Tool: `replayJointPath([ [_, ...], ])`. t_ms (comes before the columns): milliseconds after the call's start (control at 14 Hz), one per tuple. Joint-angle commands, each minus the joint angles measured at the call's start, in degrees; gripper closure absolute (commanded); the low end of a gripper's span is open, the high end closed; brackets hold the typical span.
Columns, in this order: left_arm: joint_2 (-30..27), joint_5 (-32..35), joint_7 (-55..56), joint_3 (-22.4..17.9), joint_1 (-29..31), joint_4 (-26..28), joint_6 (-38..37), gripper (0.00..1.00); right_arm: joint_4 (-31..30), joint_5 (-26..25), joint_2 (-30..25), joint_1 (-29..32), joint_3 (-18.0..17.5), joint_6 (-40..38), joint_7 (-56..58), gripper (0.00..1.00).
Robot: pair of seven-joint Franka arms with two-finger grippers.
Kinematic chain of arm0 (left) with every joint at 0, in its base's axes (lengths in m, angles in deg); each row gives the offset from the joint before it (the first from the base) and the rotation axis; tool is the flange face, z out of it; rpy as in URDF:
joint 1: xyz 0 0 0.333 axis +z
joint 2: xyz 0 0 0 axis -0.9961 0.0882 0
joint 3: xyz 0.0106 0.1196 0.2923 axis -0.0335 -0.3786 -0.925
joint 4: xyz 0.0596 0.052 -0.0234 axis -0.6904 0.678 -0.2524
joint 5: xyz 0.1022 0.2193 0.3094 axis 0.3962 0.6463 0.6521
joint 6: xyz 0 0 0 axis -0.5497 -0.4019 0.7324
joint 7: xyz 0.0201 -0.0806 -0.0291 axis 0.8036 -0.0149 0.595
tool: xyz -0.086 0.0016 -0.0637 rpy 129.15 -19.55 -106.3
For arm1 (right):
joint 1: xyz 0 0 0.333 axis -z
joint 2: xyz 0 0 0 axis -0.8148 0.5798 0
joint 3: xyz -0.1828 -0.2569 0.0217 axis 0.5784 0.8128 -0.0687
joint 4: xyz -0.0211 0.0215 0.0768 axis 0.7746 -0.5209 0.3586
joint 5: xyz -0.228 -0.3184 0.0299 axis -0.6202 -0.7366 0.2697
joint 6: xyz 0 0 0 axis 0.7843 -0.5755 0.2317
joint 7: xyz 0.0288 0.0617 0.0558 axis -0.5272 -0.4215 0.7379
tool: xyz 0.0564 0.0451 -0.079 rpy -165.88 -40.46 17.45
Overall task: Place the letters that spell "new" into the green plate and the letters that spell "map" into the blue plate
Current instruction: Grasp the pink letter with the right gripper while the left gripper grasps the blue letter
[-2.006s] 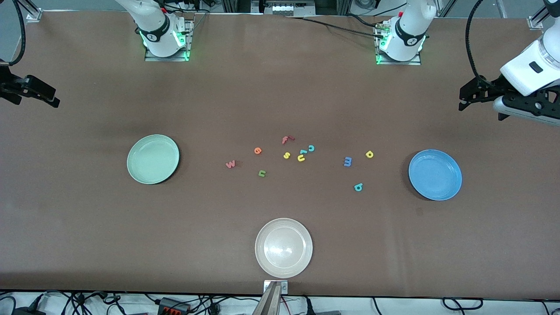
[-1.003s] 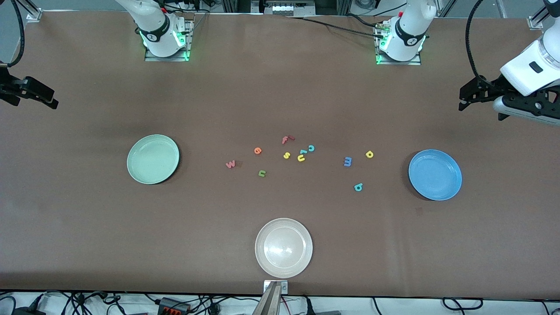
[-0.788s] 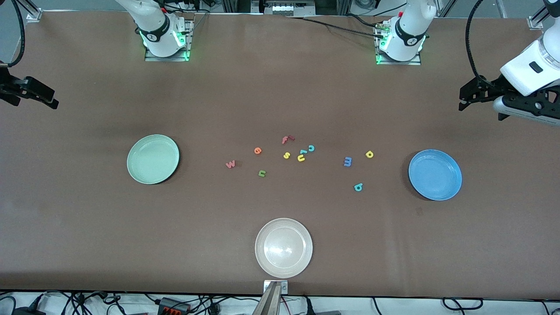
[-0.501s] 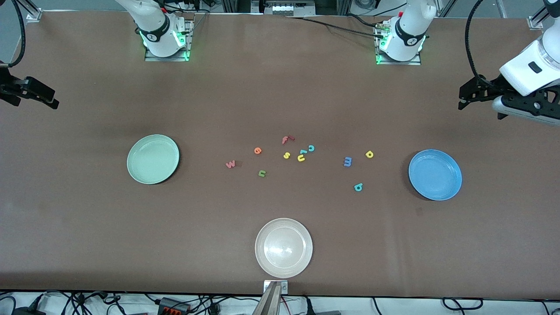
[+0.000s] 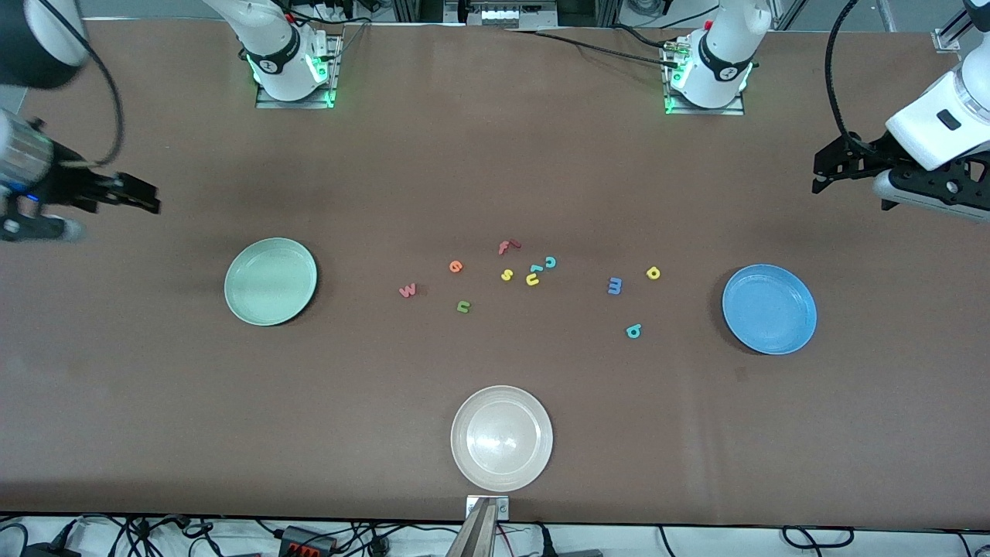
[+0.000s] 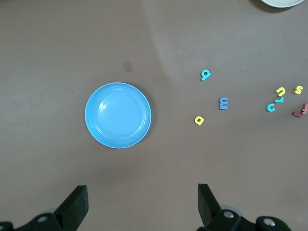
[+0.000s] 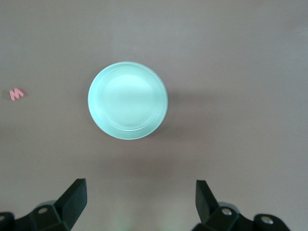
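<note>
1. Mostly cut off at the table's ends, the right gripper (image 5: 147,203) and left gripper (image 5: 820,174) hung with fingers spread, holding nothing.
2. Only the front view showed the green "n" (image 5: 462,307) and orange "e" (image 5: 455,267); the right wrist view caught the "w" (image 7: 16,94) beside the green plate (image 7: 127,100).
3. Near the blue plate (image 6: 118,115) lay the "m" (image 6: 223,103), "a" (image 6: 205,74) and "p" (image 6: 198,120), all well apart on open table (image 5: 495,155).

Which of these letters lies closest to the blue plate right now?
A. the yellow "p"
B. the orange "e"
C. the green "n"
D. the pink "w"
A: the yellow "p" lies on the table just beside the blue plate, while the other three lie nearer the green plate.
</note>
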Motion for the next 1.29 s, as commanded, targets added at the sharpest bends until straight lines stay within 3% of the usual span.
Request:
replayJointPath([
  [0,2.0,-0.1,-0.9,0.2,-0.3,-1.9,-1.9,0.0,0.8,-0.2,5.9,-6.0,0.1,2.3,-0.4,0.0],
  [358,8.6,-0.1,-1.4,0.8,-6.0,-1.9,-3.6,0.0,0.7,0.4,15.2,-16.7,0.0,12.8,-10.2,0.0],
  [501,12.4,-0.1,-2.6,1.3,-8.4,-1.7,-2.6,0.0,0.7,3.8,18.6,-19.5,0.0,17.3,-15.6,0.0],
  [645,14.3,0.1,-1.2,1.7,-11.5,0.3,2.5,0.0,0.9,4.1,20.9,-21.5,0.1,20.4,-25.1,0.0],
  [931,20.4,0.0,10.8,1.8,-12.8,2.9,12.8,0.0,0.9,4.2,25.3,-23.8,0.1,24.8,-44.4,0.09],
  [1218,27.2,0.0,23.3,1.8,-16.4,4.5,23.7,0.0,1.0,4.2,29.4,-25.5,0.1,31.0,-63.2,0.12],
])
